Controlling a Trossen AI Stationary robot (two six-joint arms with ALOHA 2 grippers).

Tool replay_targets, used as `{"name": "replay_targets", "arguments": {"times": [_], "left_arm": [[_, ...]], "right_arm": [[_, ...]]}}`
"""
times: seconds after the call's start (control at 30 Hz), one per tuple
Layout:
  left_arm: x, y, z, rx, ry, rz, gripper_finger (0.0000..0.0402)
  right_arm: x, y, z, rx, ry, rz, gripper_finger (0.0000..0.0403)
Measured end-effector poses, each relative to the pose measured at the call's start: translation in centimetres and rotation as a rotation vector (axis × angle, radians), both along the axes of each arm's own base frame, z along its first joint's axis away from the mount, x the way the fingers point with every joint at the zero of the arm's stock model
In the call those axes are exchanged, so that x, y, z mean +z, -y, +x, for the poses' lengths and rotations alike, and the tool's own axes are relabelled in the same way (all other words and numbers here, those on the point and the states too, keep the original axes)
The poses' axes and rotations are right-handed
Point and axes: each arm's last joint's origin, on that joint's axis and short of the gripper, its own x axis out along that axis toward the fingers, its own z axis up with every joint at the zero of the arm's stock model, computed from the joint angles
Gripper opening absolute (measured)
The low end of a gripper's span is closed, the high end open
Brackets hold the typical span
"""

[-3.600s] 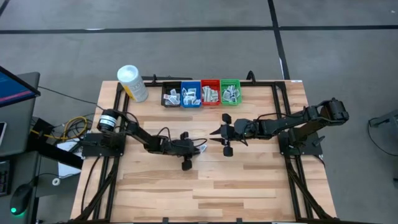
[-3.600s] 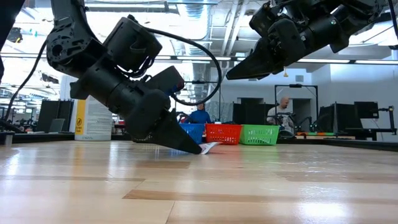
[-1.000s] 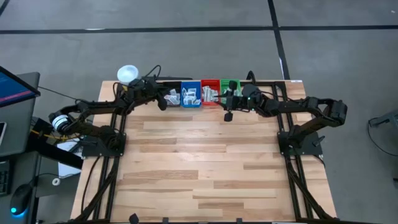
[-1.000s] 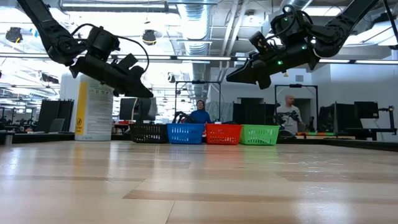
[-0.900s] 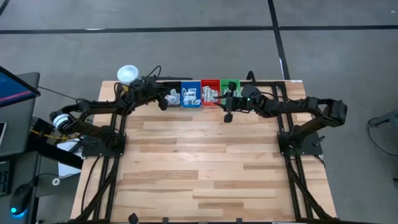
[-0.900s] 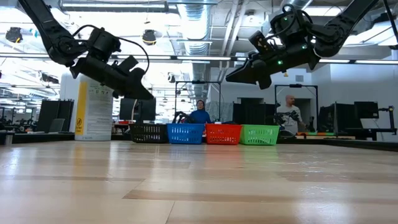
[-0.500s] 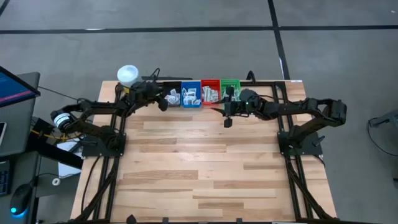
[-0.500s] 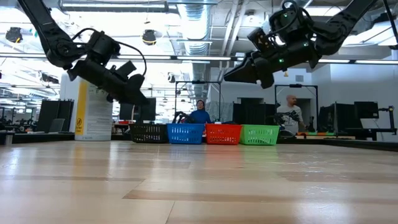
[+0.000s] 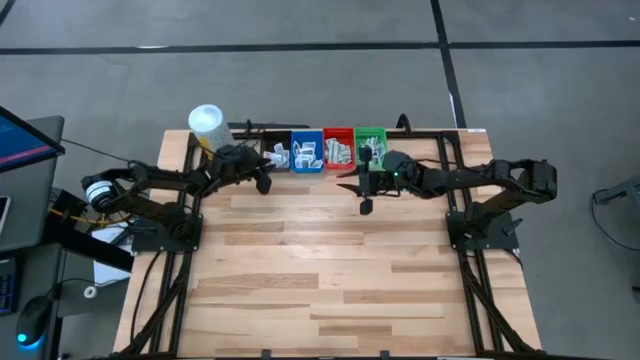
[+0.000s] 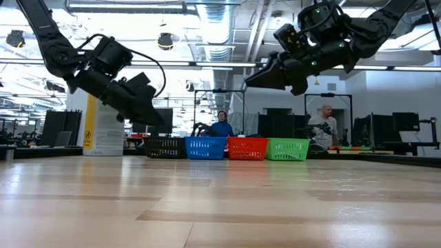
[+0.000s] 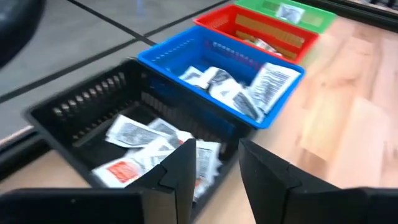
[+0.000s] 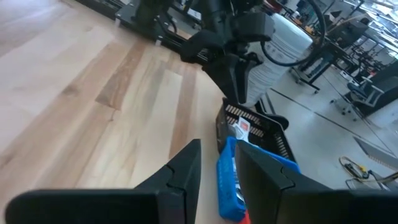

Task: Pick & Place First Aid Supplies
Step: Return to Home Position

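The first aid supplies [image 11: 134, 134] lie jumbled in the black bin [image 11: 81, 106], long axes pointing every way. In the blue bin [image 11: 280, 99] beside it, one packet leans tilted on the wall. The left claw [image 9: 262, 182] hangs just in front of the black bin, fingers parted, gripping nothing. The right claw [image 9: 358, 196] hangs three bins along from it, likewise released.

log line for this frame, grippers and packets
left gripper: open, empty, near black bin | right gripper: open, empty, near green bin | packets: in bins
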Motion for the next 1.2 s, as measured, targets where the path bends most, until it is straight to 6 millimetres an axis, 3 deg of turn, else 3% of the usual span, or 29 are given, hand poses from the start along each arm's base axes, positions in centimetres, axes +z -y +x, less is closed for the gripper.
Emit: {"name": "replay_targets", "arguments": {"times": [0.37,0.57,0.7,0.97,1.2], "left_arm": [[0.0,2.0,1.3,-0.104,0.001,-0.003,0.0121],[1.2,2.6,1.2,-0.127,0.043,0.024,0.0121],[2.6,3.2,0.2,-0.134,0.042,0.042,0.0121],[6.2,4.8,-2.7,-0.135,0.122,0.095,0.012],[7.5,6.1,-4.9,-0.134,0.154,0.114,0.0121]], "right_arm": [[0.0,-1.2,0.3,0.044,0.0,0.0,0.0093],[0.1,-1.6,0.4,-0.011,0.0,-0.01,0.0093],[1.0,-1.4,-0.1,-0.124,0.037,0.022,0.0093],[3.3,-1.0,-2.7,-0.185,0.024,0.086,0.0093],[5.6,-0.3,-5.3,-0.226,0.085,0.188,0.0093]]}}
